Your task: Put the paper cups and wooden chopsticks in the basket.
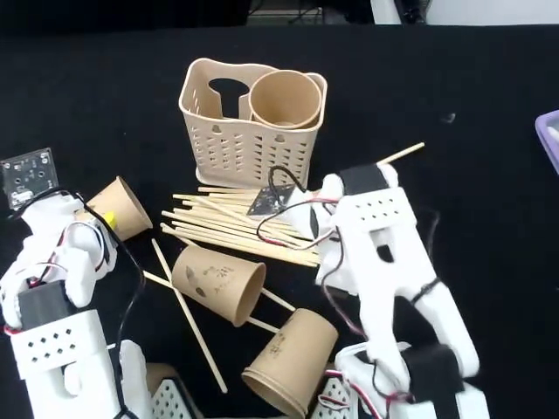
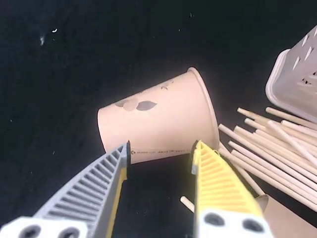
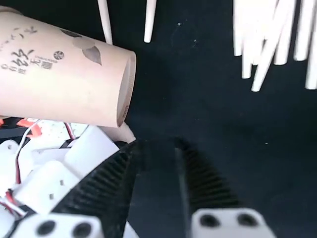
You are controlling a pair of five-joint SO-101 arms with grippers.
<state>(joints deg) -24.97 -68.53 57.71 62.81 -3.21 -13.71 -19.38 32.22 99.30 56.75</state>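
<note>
Now, left fingers [image 2: 215,178] wide apart, tips at 1 toppled paper cup [image 2: 158,121] (right fingers [image 3: 203,183] narrowly apart, empty).

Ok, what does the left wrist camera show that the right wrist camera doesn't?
Left wrist: a basket corner, a leaf-printed paper cup on its side at the tips of the open grey-and-yellow left gripper. Right wrist: a character-printed paper cup on its side, white arm parts, the black right gripper. Both: wooden chopsticks on black cloth.
</note>
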